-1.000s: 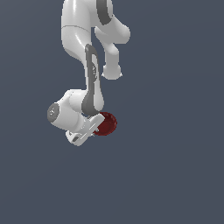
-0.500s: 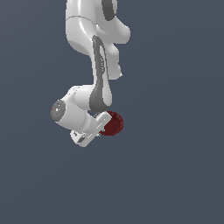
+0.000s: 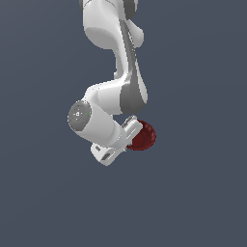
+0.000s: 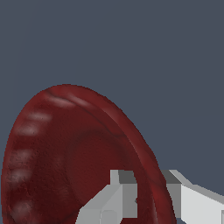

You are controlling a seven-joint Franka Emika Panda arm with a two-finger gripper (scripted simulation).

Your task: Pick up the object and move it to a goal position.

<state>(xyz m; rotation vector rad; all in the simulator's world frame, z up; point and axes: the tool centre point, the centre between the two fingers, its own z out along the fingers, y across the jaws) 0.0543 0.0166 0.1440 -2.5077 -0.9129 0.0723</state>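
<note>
- Since the earlier frames, the arm [image 3: 120, 58] has swung slightly toward the exterior view's right, and the bowl [image 3: 143, 136] has gone with it, now sitting just right of the frame's centre.
- Seen from the exterior view, the bowl is a dark red, slightly glossy round shape tucked against the white gripper [image 3: 131, 136], with part of it hidden behind the gripper body.
- That same view shows the whole arm coming down from the top of the frame, with a grey round joint cap [image 3: 79, 115] at centre left; nothing but a plain grey-blue background surrounds it.
- From the wrist view the bowl shows its open side: a curved rim and a hollow-looking inner face fill the lower left of the frame.
- Only the wrist view shows the grip itself: two grey-white fingers [image 4: 118, 197] at the lower edge sit on either side of the red rim, closed narrowly with the rim pinched between them.
- The bowl rests on no surface in either view.
</note>
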